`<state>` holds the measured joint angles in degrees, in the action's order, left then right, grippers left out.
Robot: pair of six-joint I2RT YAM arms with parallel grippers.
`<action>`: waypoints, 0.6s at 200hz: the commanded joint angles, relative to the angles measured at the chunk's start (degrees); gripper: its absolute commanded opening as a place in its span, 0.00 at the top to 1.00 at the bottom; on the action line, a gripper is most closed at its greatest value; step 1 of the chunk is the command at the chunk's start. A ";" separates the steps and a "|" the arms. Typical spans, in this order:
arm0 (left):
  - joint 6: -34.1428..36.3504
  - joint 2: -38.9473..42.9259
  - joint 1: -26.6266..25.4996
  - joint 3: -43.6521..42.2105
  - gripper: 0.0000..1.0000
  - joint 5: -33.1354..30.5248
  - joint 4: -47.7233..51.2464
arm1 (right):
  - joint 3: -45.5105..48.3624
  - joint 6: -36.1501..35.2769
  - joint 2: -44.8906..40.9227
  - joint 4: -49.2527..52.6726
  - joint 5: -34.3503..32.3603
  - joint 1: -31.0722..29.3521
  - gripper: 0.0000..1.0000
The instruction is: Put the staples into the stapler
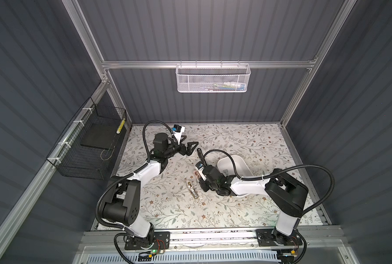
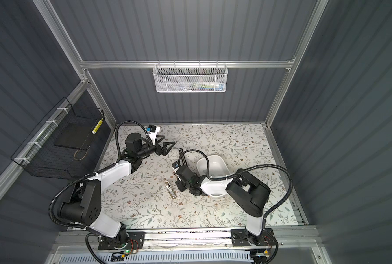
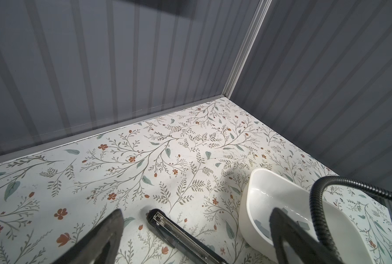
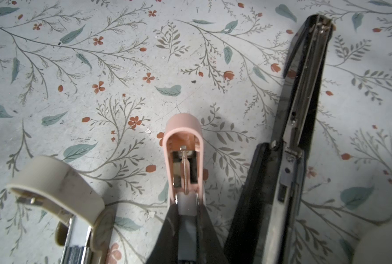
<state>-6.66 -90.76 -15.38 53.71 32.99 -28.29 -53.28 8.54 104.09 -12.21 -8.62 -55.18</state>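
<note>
One grey staple strip (image 4: 189,230) sits pinched between the closed jaws of the right gripper (image 4: 186,204), its front end at the open pink stapler (image 4: 183,123) directly ahead of the fingertips. More staples (image 3: 261,226) lie in the white tub (image 3: 282,194), just beyond one finger of the left gripper (image 3: 197,211), whose jaws gape wide and empty. A beige stapler (image 4: 60,181) and an open black stapler (image 4: 305,91) flank the right jaws, one on each side, on the floral table (image 4: 76,68).

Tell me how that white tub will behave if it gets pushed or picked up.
The tub looks like thin plastic, so it is probably light and quick to slide on the smooth table. Low and wide, it should not tip. The loose staples inside would likely shift; the glossy rounded wall may slip from a pinch.
</note>
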 commanded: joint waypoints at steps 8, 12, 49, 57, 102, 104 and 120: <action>0.68 1.44 0.25 -0.53 0.01 0.13 -0.53 | -0.61 -0.38 0.19 0.52 -0.68 -0.23 1.00; 0.63 1.46 0.25 -0.52 0.01 0.14 -0.54 | -0.68 -0.51 0.17 0.52 -0.69 -0.21 1.00; 0.63 1.42 0.26 -0.46 0.01 0.14 -0.56 | -0.70 -0.85 0.05 0.80 -1.02 -0.14 1.00; 0.68 1.44 0.24 -0.51 0.01 0.14 -0.56 | -0.70 -0.89 -0.17 0.86 -1.02 -0.18 1.00; 0.68 1.47 0.25 -0.51 0.01 0.14 -0.46 | -0.34 -1.45 -1.54 0.79 -0.95 -0.20 1.00; 0.68 1.49 0.26 -0.51 0.01 0.14 -0.45 | -0.27 -1.42 -1.55 0.78 -1.00 -0.26 1.00; 0.67 1.46 0.25 -0.51 0.01 0.14 -0.45 | -0.25 -1.51 -1.45 0.78 -1.09 -0.19 1.00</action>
<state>-6.66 -90.76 -15.38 53.71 33.01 -28.29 -53.28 7.81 104.07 -12.14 -8.84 -55.18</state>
